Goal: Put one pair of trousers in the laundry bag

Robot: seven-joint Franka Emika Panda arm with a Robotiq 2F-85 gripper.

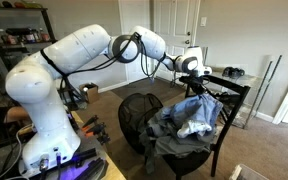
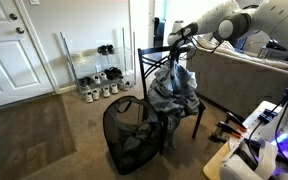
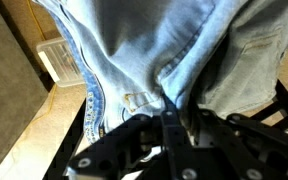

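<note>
Jaws stand narrow, pinched on a fold of the trousers (image 3: pixel 134 50), light-blue denim that fills most of the wrist view. The gripper (image 3: pixel 171 113) comes in from the bottom edge of that view, dark on either side of the bunched cloth. A seam and a pocket edge with pale stitching run down just beside the pinch. Black bars of the chair (image 3: pixel 269 120) show at lower right under the denim. A clear plastic box (image 3: pixel 59 60) lies on the tan floor at upper left.

In both exterior views the gripper (image 1: pixel 192 68) (image 2: pixel 174 45) hangs at the top of the chair back, and the trousers (image 2: pixel 172 80) reach up to it from the seat. A pile (image 1: pixel 184 135) of grey and blue clothes lies heaped on the seat and spills over its front edge.

The bag (image 1: pixel 136 118) (image 2: pixel 132 135) stands on the carpet just beside the chair, on the side where the pile spills. It is black mesh with a dark rim, and its mouth is open upward. Whether its rim touches the chair I cannot tell. The held trousers are over the seat, beside the bag's mouth rather than above it.

The white arm (image 1: pixel 74 55) arches from its base across to the chair back. Farther off in an exterior view stand a shoe rack (image 2: pixel 96 80) against the wall, a white door (image 2: pixel 14 50) and a couch (image 2: pixel 249 80) behind the chair.
</note>
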